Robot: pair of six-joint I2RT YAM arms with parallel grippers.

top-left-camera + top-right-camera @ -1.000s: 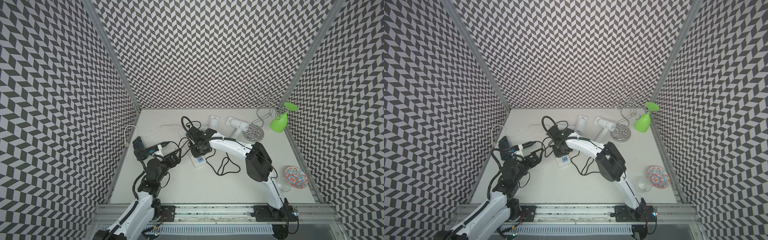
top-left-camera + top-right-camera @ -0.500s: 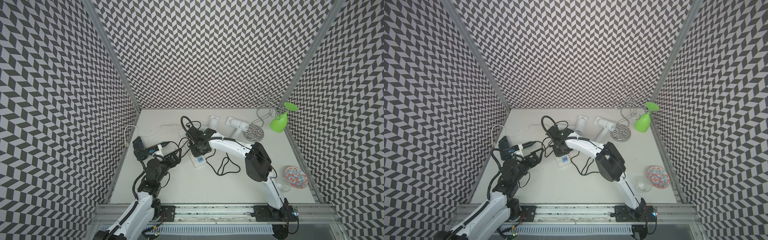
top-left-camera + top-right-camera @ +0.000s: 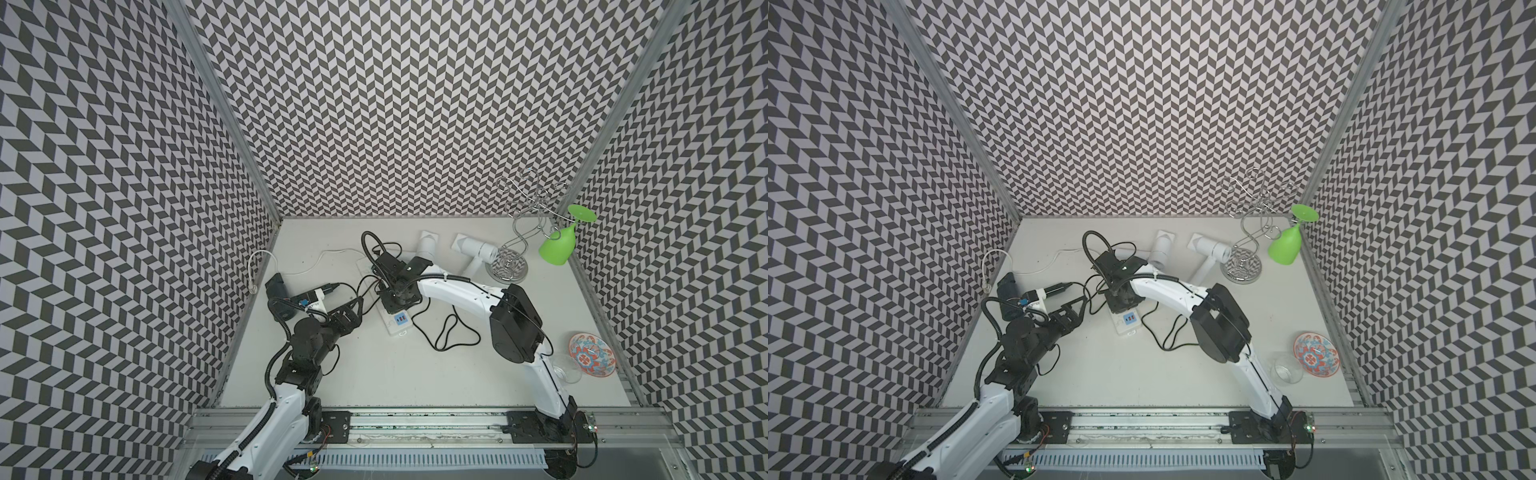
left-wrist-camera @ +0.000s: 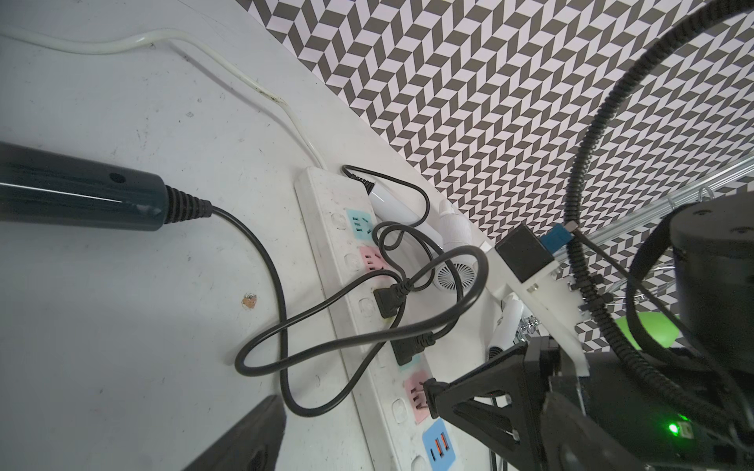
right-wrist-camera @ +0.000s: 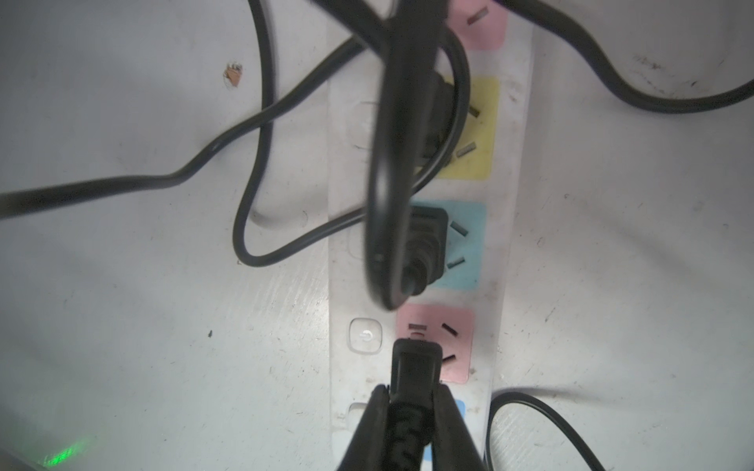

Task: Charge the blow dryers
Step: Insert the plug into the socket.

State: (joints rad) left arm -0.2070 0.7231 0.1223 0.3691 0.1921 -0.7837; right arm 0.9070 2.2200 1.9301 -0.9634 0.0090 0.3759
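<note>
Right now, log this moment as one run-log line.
right fingers: shut on plug at pink socket, seating unclear | left fingers: open, empty | power strip: yellow socket, blue socket occupied

A: Your walls [image 3: 415,104]: black-and-white chevrons all round. See the power strip [image 5: 347,293]?
B: White, and you've got pink, blue, yellow sockets on it. Black plug [image 5: 416,363], black cords [image 5: 122,185].
A: Your blow dryers [image 3: 473,249]: two white, one black. Green glass [image 3: 557,249], orange-and-blue patterned bowl [image 3: 592,355].
</note>
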